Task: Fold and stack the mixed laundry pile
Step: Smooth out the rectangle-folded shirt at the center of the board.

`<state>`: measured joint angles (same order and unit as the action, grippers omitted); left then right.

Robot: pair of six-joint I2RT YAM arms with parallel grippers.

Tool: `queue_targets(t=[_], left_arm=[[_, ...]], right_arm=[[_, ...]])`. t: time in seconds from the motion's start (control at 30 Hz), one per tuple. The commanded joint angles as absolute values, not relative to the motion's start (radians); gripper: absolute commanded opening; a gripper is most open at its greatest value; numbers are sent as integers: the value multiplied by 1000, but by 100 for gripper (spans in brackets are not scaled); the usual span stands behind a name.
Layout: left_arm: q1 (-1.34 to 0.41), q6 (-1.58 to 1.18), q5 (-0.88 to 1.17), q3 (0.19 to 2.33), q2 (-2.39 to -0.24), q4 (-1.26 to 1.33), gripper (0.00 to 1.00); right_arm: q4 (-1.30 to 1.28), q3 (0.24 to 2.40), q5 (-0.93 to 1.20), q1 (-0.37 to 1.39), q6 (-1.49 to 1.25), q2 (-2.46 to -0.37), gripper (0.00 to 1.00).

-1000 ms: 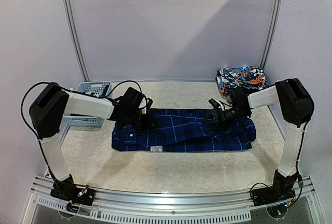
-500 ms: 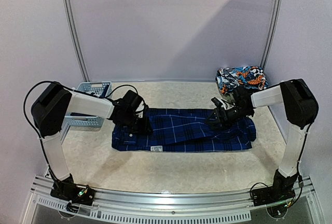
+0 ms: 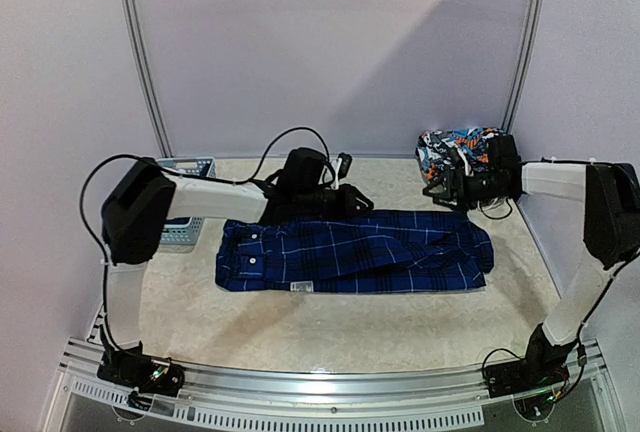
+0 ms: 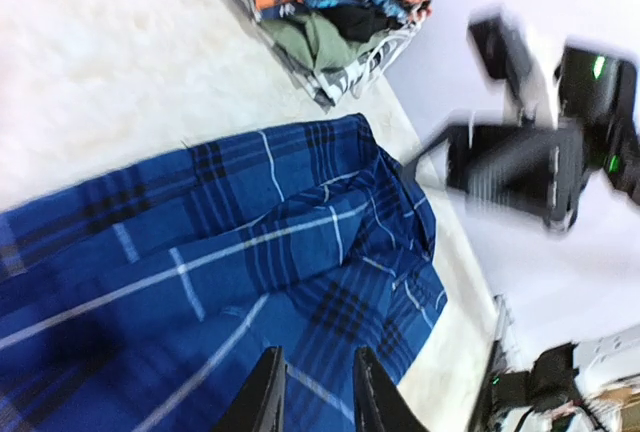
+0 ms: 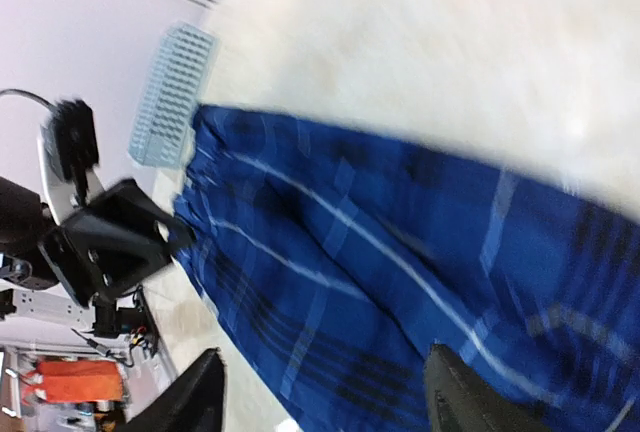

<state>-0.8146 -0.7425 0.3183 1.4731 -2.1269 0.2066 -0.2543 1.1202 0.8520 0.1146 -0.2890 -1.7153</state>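
One plaid shirt | blue-black checks | spread flat, folded lengthwise

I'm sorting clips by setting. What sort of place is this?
Probably a robotics lab booth, not a home: left arm and right arm bolted to a metal rail, blank lilac walls, plaid shirt on the table.

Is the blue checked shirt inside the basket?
No, the plaid shirt lies spread flat on the table, outside the basket.
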Motion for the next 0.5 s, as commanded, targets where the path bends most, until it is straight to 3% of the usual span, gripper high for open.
queue_targets(t=[0.0, 0.07, 0.17, 0.27, 0.47], left_arm=[[-849, -895, 450, 1570, -2271, 437, 26], [-870, -876, 466, 1633, -2305, 406, 31], [-894, -762, 455, 1694, -2317, 274, 40], [-914, -532, 386, 1784, -2299, -45, 44], [-947, -99, 207, 1908, -2273, -463, 46]], right_arm=[[-302, 1038, 943, 104, -286, -1656, 82], [-370, 1024, 892, 104, -203, -1615, 90], [-479, 1030, 811, 103, -86, -1575, 91], [-603, 1087, 701, 104, 81, -1539, 91], [-700, 1119, 477, 101, 437, -1481, 94]])
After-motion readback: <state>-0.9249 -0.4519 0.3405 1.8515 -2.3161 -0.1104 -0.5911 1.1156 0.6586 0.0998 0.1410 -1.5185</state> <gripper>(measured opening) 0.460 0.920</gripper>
